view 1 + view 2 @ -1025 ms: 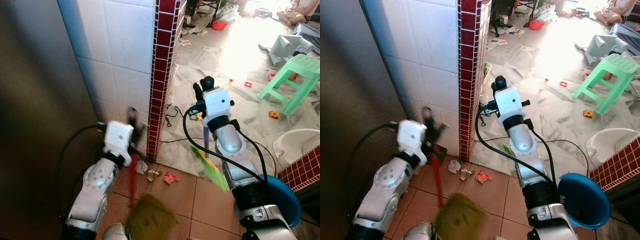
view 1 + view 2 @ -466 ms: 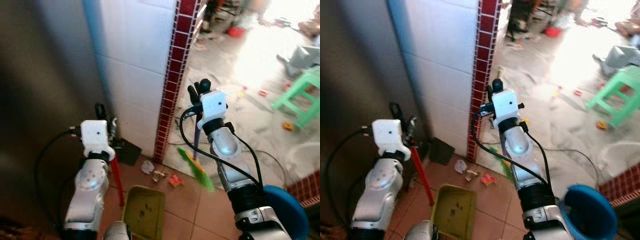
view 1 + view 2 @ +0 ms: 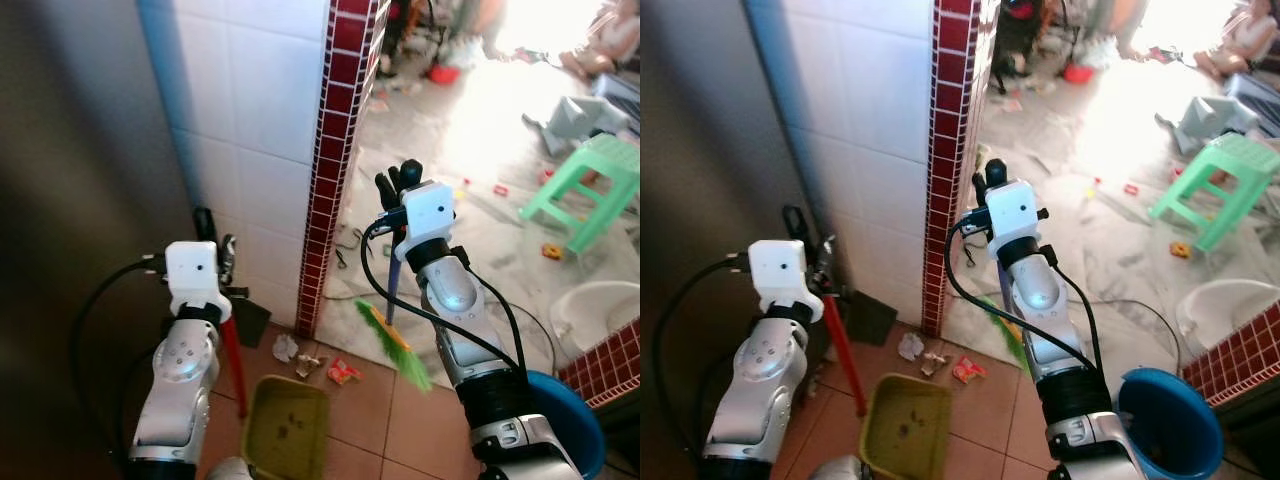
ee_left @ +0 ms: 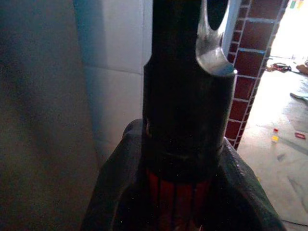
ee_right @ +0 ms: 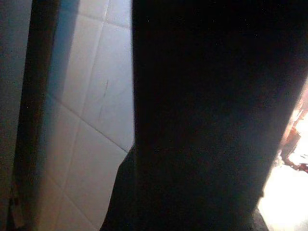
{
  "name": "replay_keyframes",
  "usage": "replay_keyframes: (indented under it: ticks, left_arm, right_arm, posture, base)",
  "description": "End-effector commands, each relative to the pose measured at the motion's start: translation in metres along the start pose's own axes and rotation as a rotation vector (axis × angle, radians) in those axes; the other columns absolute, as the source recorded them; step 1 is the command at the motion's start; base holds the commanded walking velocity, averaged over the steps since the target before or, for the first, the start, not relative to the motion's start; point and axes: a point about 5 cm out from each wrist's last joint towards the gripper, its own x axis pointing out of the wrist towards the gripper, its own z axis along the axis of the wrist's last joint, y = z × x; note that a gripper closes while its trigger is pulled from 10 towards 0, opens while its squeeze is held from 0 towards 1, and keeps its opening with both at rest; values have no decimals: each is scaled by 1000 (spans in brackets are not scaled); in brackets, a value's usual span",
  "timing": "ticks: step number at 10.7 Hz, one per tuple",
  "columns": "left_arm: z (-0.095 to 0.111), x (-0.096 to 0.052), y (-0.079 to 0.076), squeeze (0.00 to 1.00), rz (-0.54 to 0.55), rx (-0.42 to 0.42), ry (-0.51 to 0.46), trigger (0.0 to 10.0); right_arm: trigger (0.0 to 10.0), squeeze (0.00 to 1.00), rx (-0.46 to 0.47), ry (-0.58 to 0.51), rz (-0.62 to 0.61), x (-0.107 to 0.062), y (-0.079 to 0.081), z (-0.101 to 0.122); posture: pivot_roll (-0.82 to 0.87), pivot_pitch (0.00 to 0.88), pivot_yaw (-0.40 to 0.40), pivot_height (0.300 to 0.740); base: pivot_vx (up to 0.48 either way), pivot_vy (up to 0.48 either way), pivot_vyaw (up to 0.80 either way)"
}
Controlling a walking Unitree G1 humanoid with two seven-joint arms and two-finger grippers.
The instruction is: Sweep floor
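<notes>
A column of small glossy dark-red tiles stands straight ahead of me, edging a wall of large smooth white tiles. At its foot, on the terracotta floor tiles, lies a small cluster of litter: crumpled pale scraps and a red-and-yellow wrapper. The column's corner sits tight against the litter, hemming it in on the wall side.

My left gripper is clamped on the red handle of the dustpan; in the left wrist view the jaws close round a ribbed red shaft below a black cap. The yellow-green plastic dustpan, a shallow open tray with grubby marks inside, rests on the floor just short of the litter. A dark flat flap leans against the wall behind my left arm.

My right gripper is shut on the blue broom handle, held nearly upright; the green bristles splay out to the right of the litter, near it.

Beyond the column the floor turns to pale, dusty marble tiles, strewn with small bright bits. A mint-green plastic stool stands there, a white basin nearer, and a round blue bucket beside my right elbow. A thin black cable curls on the floor by the column.
</notes>
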Motion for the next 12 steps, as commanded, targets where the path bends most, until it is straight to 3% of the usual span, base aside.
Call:
replay_keyframes:
  ticks: [1,3,6,10,12]
  left_arm:
    - [12,3,-2,0,-7,-5,-58,10000]
    - [12,3,-3,0,-10,-6,-56,10000]
    - [12,3,-3,0,-11,-8,-55,10000]
    - [11,3,-1,0,39,9,-53,10000]
    - [11,3,3,0,80,26,-56,10000]
  right_arm:
    - [10000,0,-16,-63,7,4,-1,12]
    - [10000,0,-17,-63,14,4,0,12]
    - [10000,0,-21,-68,24,4,1,12]
    - [10000,0,3,-61,26,4,-1,10]
    - [10000,0,-59,-75,52,5,0,12]
  posture:
    - [10,0,-46,740]
    - [10,0,-48,740]
    - [10,0,-48,740]
    - [11,0,-56,740]
    - [14,0,-59,740]
  base:
    - [368,0,0]
    - [375,0,0]
    - [380,0,777]
    - [0,0,0]
    - [0,0,400]
